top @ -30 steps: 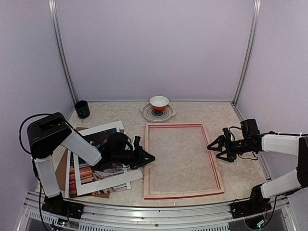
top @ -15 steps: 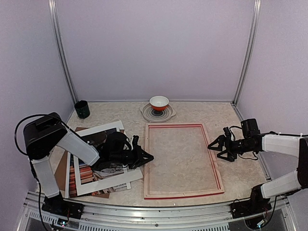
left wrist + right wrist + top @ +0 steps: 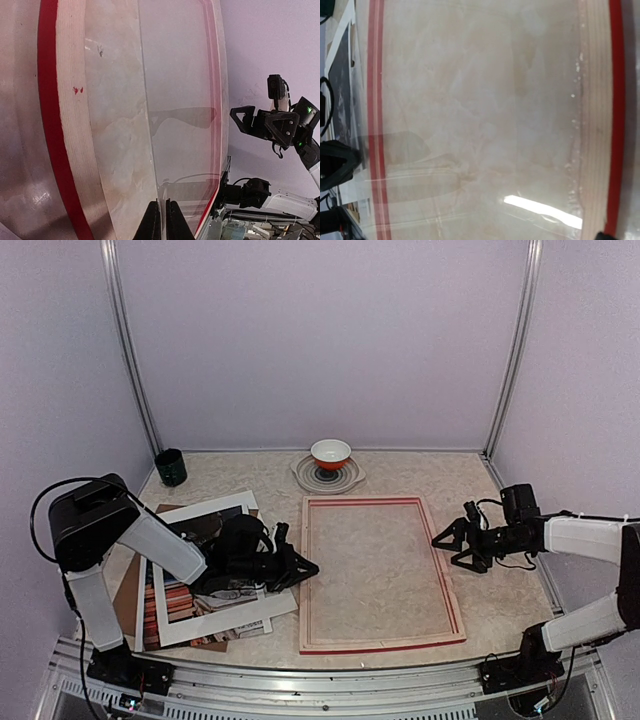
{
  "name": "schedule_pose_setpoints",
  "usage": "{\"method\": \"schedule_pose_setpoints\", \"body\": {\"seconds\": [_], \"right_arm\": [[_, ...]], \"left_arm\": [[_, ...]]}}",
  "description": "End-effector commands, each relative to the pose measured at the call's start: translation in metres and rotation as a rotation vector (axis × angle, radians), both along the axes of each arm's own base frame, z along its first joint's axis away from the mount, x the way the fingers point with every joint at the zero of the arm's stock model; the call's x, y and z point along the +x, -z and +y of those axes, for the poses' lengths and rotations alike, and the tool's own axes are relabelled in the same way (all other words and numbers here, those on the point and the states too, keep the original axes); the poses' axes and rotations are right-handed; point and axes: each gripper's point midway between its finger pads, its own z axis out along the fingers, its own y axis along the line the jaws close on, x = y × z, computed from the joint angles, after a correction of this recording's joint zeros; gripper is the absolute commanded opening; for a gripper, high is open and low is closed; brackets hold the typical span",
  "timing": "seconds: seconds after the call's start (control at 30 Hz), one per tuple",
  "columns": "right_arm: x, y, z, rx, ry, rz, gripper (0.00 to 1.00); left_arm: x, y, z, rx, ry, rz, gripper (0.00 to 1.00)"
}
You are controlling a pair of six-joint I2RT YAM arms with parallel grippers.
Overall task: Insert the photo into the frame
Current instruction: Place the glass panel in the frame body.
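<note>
The frame (image 3: 380, 575) lies flat mid-table, pale wood rails and red edge up (image 3: 62, 125) (image 3: 597, 100). My left gripper (image 3: 312, 566) (image 3: 162, 207) sits low at its left rail, shut on the edge of the clear pane (image 3: 185, 75). The photo (image 3: 195, 530) lies at the left under a white mat (image 3: 215, 615) and partly under my left arm; its dark area and reddish books show through the cut-out. My right gripper (image 3: 447, 548) hovers open at the frame's right rail, holding nothing. Its fingers barely show in the right wrist view.
A brown backing board (image 3: 128, 590) pokes out beneath the mat at the far left. An orange-and-white bowl (image 3: 331, 453) stands on a plate (image 3: 345, 480) at the back centre. A dark cup (image 3: 170, 467) stands in the back left corner. A metal rail (image 3: 300, 680) borders the near edge.
My left arm's upper part shifted slightly to the left and its gripper drew back a touch at the frame's left rail. The right arm stayed nearly still.
</note>
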Motion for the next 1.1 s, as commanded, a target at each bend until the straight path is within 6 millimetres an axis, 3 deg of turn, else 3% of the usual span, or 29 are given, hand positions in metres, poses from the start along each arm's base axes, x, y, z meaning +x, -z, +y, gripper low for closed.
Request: {"method": "schedule_pose_setpoints", "body": {"seconds": [0.0, 0.47, 1.07], "right_arm": [[0.008, -0.004, -0.003, -0.012, 0.004, -0.017, 0.99], [0.007, -0.004, -0.003, -0.012, 0.003, -0.019, 0.99], [0.007, 0.002, -0.006, -0.037, 0.004, -0.008, 0.99]], "left_arm": [[0.0, -0.009, -0.003, -0.004, 0.025, -0.027, 0.06], [0.003, -0.01, 0.002, 0.008, 0.024, -0.034, 0.05], [-0.004, 0.002, -0.004, 0.007, 0.046, -0.002, 0.1]]}}
